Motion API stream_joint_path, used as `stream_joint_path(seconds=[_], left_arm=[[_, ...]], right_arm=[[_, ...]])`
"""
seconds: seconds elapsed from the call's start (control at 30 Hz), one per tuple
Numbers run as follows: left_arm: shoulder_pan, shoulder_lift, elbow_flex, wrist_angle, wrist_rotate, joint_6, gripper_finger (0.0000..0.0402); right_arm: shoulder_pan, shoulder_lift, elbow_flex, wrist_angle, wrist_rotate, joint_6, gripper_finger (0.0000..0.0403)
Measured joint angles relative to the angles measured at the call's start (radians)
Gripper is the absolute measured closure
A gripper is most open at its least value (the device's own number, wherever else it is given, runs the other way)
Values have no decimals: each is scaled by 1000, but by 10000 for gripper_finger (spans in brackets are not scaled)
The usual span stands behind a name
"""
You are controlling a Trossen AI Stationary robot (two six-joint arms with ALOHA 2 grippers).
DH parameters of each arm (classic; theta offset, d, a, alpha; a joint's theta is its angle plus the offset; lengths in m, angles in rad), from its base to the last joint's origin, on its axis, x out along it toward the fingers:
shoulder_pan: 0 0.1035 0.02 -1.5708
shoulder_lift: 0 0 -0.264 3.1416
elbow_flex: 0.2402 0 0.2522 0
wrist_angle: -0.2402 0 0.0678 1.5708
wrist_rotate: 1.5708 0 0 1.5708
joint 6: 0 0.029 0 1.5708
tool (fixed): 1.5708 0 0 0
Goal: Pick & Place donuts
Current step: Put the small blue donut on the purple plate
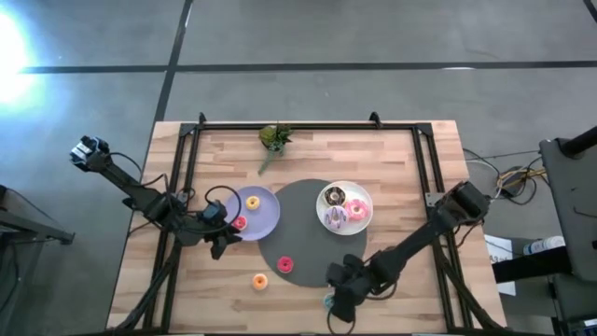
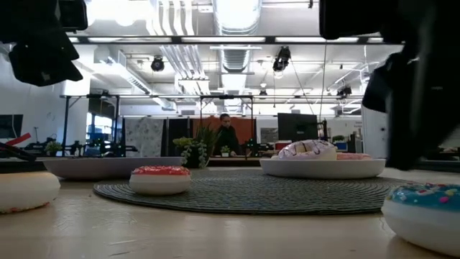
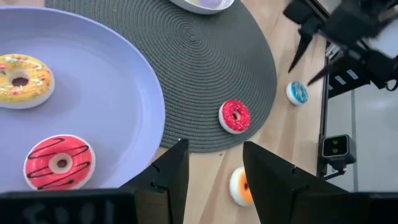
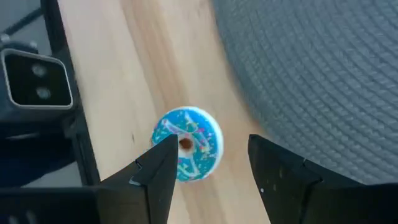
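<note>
I am hovering my right gripper (image 4: 208, 168) over the teal donut (image 4: 187, 144), fingers spread apart and holding nothing. The donut is lying on bare wood between the edge of the dark woven mat (image 4: 323, 81) and the black frame rail (image 4: 68, 93) along the table's near edge, so room is tight on the mat side and freer toward the rail.

My left gripper (image 3: 211, 174) is hanging just past the rim of the lavender plate (image 3: 118, 81), also partly open and empty. On that plate are lying a yellow donut (image 3: 20, 80) and a red-pink donut (image 3: 60, 162). A red donut (image 3: 235, 116) is sitting near the mat's edge, and an orange donut (image 1: 260, 280) on open wood beyond it. The white plate (image 1: 366, 198) is carrying the larger frosted donuts (image 1: 336, 217).

I cannot make out any readable writing.
</note>
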Motion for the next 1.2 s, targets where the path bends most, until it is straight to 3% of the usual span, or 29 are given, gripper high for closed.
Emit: stream_joint_path(seconds=[0.33, 0.7, 1.0, 1.13, 1.2], left_arm=[[0, 0, 0, -1, -5, 4, 276], [0, 0, -1, -2, -13, 16, 276], [0, 0, -1, -4, -18, 20, 276], [0, 0, -1, -4, -18, 17, 276], [0, 0, 1, -3, -15, -14, 276]], right_arm=[[37, 103, 124, -147, 9, -45, 215], [46, 135, 145, -138, 7, -2, 224], [28, 135, 143, -135, -1, 20, 328], [-5, 94, 141, -138, 40, 9, 381], [-36, 58, 141, -135, 69, -11, 388]])
